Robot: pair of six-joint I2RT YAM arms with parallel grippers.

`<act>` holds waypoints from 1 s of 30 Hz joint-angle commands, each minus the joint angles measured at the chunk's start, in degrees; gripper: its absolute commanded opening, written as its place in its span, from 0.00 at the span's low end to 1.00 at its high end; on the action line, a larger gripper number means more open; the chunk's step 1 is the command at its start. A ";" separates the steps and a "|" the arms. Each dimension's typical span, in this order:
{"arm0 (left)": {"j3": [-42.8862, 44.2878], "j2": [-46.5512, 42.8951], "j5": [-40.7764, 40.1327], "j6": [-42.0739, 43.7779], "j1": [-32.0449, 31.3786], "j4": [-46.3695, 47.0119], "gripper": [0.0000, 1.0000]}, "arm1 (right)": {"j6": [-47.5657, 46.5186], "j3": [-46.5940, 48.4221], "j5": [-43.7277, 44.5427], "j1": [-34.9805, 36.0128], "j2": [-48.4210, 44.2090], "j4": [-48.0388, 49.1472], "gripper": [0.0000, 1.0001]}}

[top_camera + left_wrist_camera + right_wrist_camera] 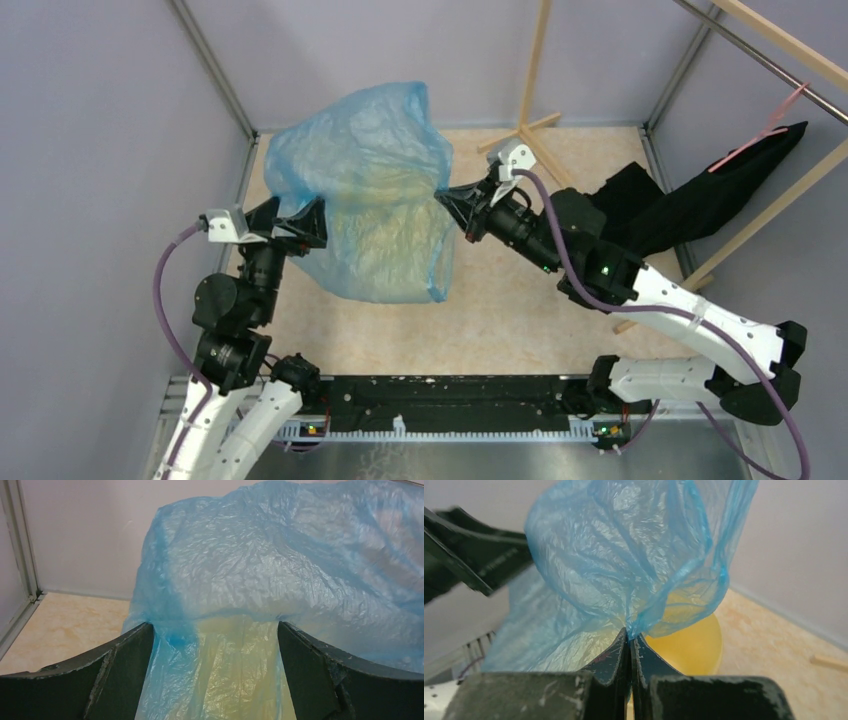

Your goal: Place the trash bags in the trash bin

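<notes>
The tabletop [520, 310] is a pale beige, marbled sheet, walled on its left, far and right edges. A round pale-yellow trash bin [694, 645] stands upright on it a little left of the middle. From above it is mostly hidden behind the light-blue trash bag [370, 190] and shows only as a yellow tint through the film. At the far edge, right of the middle, the crossed feet of a wooden stand [527, 130] rest on the surface. A black cloth [640, 200] lies bunched against the right edge, beside a slanted wooden slat [745, 235]. A black rail [450, 400] runs along the near edge.
</notes>
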 commanded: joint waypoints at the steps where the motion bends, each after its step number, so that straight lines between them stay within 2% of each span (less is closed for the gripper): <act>1: 0.01 1.77 0.63 0.24 0.41 3.03 0.99 | -1.59 -1.89 9.39 -0.48 -4.00 -3.85 0.00; 5: 0.83 5.65 5.27 1.04 0.43 2.98 0.97 | -3.99 -2.58 18.48 -0.74 -5.88 -4.94 0.00; 7: 1.59 8.55 8.39 1.81 0.43 2.98 0.94 | -4.25 -3.31 19.53 -1.08 -6.90 -4.86 0.00; 12: 5.93 19.74 16.47 1.74 0.44 -2.09 0.91 | -1.97 -3.45 14.13 -1.23 -7.59 -3.71 0.00; 16: 9.75 29.08 17.38 0.45 0.43 -7.44 0.87 | -1.20 -1.53 9.70 -1.29 -5.62 -1.26 0.00; 19: 11.94 34.56 17.71 0.20 0.43 -11.01 0.87 | -2.16 2.64 5.30 -1.29 -0.56 -0.49 0.00; 25: 12.60 38.29 25.44 0.80 0.34 -11.05 0.83 | -1.35 12.81 4.15 -3.55 10.13 -2.80 0.00; 30: 13.41 39.28 27.50 0.83 0.29 -11.78 0.82 | 5.11 13.35 -1.11 -9.00 12.71 -3.73 0.00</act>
